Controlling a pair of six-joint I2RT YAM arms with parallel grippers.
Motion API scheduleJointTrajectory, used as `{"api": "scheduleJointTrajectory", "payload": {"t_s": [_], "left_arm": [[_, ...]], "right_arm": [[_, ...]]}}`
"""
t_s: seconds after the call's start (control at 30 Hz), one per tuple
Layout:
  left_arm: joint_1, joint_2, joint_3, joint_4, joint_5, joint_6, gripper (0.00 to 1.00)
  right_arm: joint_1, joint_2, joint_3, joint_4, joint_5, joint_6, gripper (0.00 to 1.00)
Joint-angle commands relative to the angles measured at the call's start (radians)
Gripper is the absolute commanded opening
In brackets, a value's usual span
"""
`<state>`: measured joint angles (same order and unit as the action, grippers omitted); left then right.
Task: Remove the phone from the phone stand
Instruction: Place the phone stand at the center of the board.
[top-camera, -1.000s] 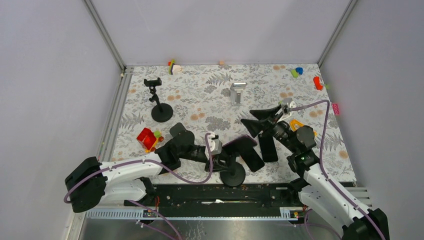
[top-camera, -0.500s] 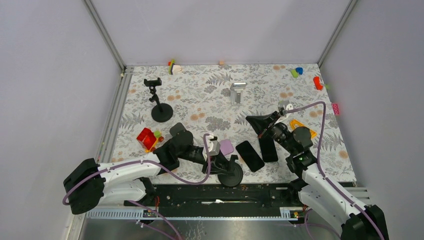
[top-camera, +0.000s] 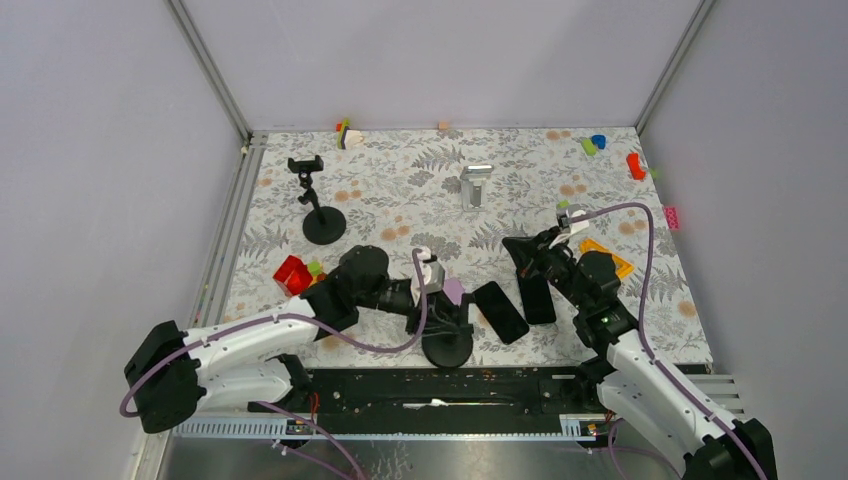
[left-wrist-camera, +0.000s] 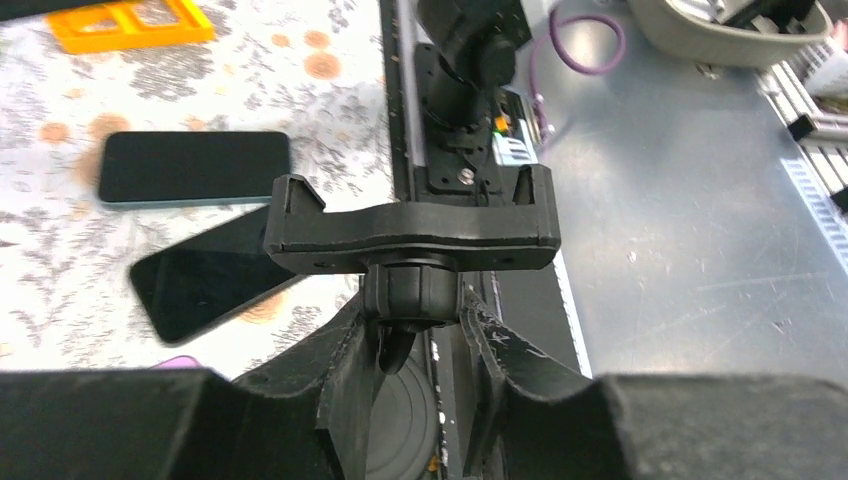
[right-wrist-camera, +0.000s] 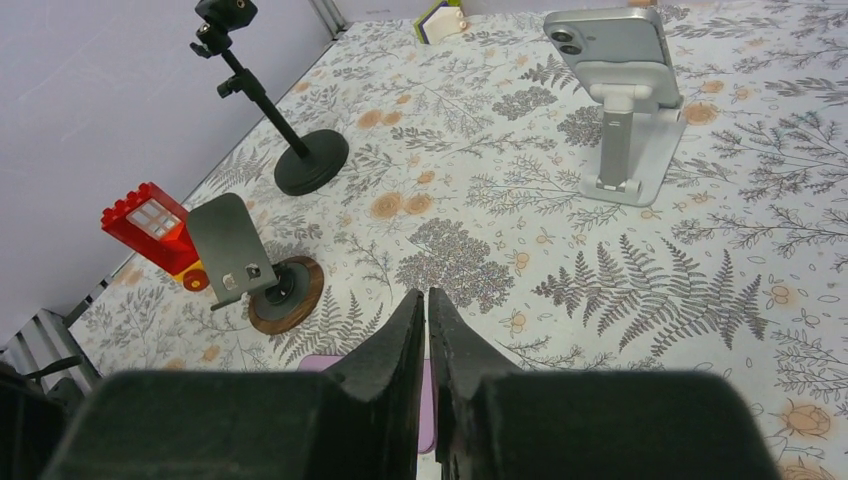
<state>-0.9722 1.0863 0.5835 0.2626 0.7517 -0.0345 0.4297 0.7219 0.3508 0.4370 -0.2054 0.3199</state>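
Observation:
My left gripper (left-wrist-camera: 415, 312) is shut on the ball joint under the cradle of a black phone stand (left-wrist-camera: 410, 225). The cradle is empty. The stand's round base (top-camera: 447, 346) sits at the table's near edge. A black phone (top-camera: 499, 311) lies flat on the mat just right of the stand, and it also shows in the left wrist view (left-wrist-camera: 205, 283). A second black phone (top-camera: 537, 297) lies beside it. My right gripper (top-camera: 519, 250) hovers above these phones, shut with nothing between its fingers (right-wrist-camera: 408, 320).
A silver stand (right-wrist-camera: 630, 140) holding a silver phone (right-wrist-camera: 612, 40) stands mid-table. A black tripod stand (top-camera: 320, 215), a red brick (top-camera: 292, 275), a grey plate stand (right-wrist-camera: 235, 250), a purple flat piece (top-camera: 453, 291) and an orange piece (top-camera: 608, 255) lie around. Small blocks line the back edge.
My right gripper went from wide open to shut and drew back slightly. The left arm shifted the black stand a little leftward. The black phone stays flat on the mat.

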Motion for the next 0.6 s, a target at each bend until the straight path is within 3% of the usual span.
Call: {"api": "scheduleJointTrajectory", "payload": {"t_s": [0.0, 0.23, 0.57], "left_arm": [[0.068, -0.009, 0.163, 0.027, -0.028, 0.009, 0.00], [0.259, 0.174, 0.401, 0.011, 0.004, 0.014, 0.00], [0.468, 0.460, 0.536, 0.355, -0.106, -0.100, 0.00]], "right_arm": [[0.000, -0.039, 0.019, -0.037, 0.050, 0.019, 0.12], [0.001, -0.095, -0.016, -0.089, 0.069, 0.043, 0.12], [0.000, -0.112, -0.053, -0.074, 0.016, 0.042, 0.09]]}}
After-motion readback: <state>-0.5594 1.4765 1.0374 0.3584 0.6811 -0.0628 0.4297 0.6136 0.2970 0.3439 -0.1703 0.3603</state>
